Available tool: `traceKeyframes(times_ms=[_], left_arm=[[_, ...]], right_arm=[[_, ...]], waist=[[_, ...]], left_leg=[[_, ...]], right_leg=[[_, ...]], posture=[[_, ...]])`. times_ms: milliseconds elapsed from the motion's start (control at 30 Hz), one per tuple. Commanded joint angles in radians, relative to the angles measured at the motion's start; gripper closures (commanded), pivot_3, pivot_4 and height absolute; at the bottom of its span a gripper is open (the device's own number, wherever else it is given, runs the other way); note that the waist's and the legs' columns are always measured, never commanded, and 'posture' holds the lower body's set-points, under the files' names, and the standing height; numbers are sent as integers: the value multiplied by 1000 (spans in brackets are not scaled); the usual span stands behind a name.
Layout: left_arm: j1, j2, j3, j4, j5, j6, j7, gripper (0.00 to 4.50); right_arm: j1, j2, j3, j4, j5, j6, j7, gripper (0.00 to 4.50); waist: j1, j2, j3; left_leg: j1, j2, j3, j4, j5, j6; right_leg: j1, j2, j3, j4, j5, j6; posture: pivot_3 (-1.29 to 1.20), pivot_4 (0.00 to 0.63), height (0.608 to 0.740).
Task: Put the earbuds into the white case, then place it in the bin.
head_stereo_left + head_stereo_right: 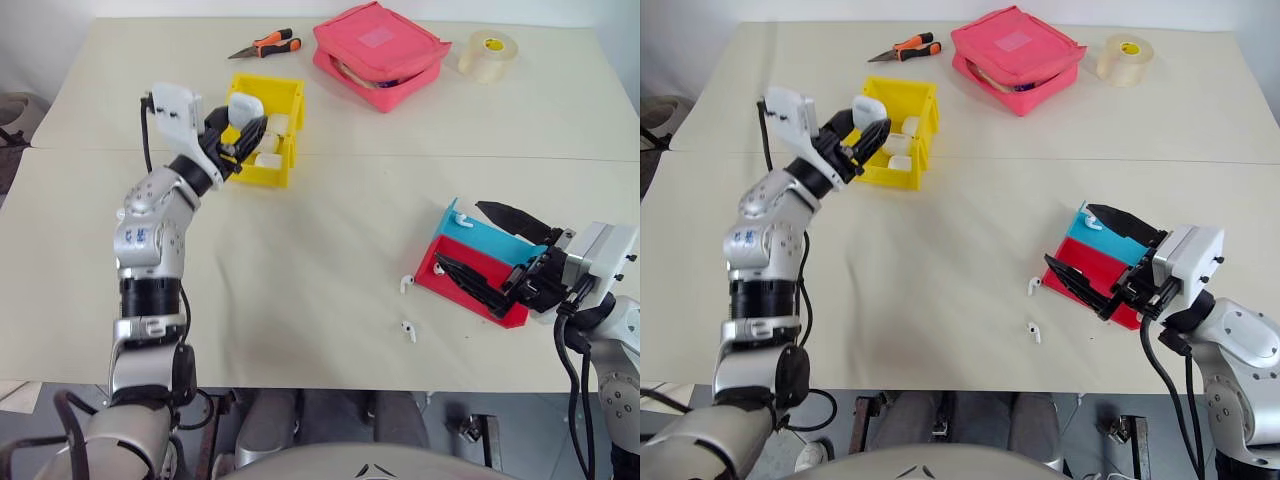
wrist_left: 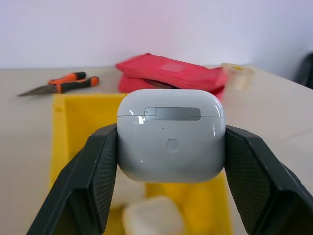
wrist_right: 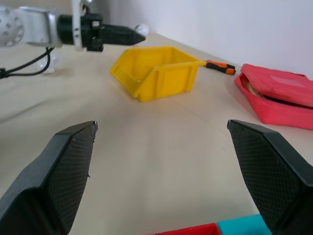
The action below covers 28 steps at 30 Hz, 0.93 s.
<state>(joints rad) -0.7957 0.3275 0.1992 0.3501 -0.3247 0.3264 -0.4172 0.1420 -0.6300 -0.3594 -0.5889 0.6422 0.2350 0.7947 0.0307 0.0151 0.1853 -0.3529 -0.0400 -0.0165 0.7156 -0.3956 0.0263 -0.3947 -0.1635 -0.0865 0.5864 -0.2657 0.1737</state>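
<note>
White case, glossy and pebble-shaped with its lid shut, is gripped between the two black fingers of the left gripper, whose jaws are closed on its sides. It is held in the air over the open top of the bin, a bright yellow box set toward the far left of the pale counter. Other white cases are seen lying inside the bin. The right gripper is held low at the near right of the counter with its jaws spread wide and nothing between them, positioned over a shallow red-and-teal tray. One small white earbud is seen on the teal part of the tray. Two more earbuds are lying loose on the counter just left of the tray, one beside its edge and one nearer the front. At the far edge of the counter, orange-handled pliers, a pink zip pouch and a roll of clear tape are set in a row, well apart from both grippers.
</note>
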Motion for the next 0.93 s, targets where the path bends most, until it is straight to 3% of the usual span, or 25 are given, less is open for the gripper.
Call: traceKeyframes(times_ms=[33,133,300,467,600,700,933], left_arm=[[-119,15,-8,157,27,38,16,1694],[-162,17,-19,231,40,35,-3,1694],[-154,22,-52,214,63,-31,-62,28],[-78,68,-59,98,40,-36,-163,28],[77,181,-67,-49,-16,-139,-446,28],[184,253,-64,-121,-27,-209,-571,28],[388,315,-61,-302,-49,-224,-644,28]], right_arm=[[-5,5,-6,-15,1,-26,0,41],[-2,15,0,-17,-1,-29,-3,41],[-6,35,20,-10,-18,-43,-9,0],[-2,38,10,-5,-20,-51,-6,0],[14,31,-9,6,-20,-60,3,0],[29,20,-24,17,-19,-65,18,0],[35,-44,-47,103,-38,-102,121,0]], waist=[[-2,0,0],[-6,0,0],[-7,-1,1],[-9,-1,1],[-15,-1,1],[-14,-1,1],[-5,-1,1]], left_leg=[[0,0,1,0,0,0],[-1,0,3,-1,0,0],[-1,1,4,0,0,0],[-1,1,3,0,0,-1],[-1,2,2,-1,0,-1],[0,2,1,-1,0,-1],[0,2,-1,0,0,-1]], right_leg=[[0,0,-1,0,0,0],[0,0,-3,0,0,0],[-1,0,-4,0,0,0],[-1,0,-4,0,0,0],[-1,0,-3,0,0,0],[-1,0,-3,0,0,-1],[0,-1,-3,0,0,-1]], posture=[[0,150,740],[0,150,740],[0,150,740],[0,150,740],[0,150,740],[0,150,740],[0,150,740]])
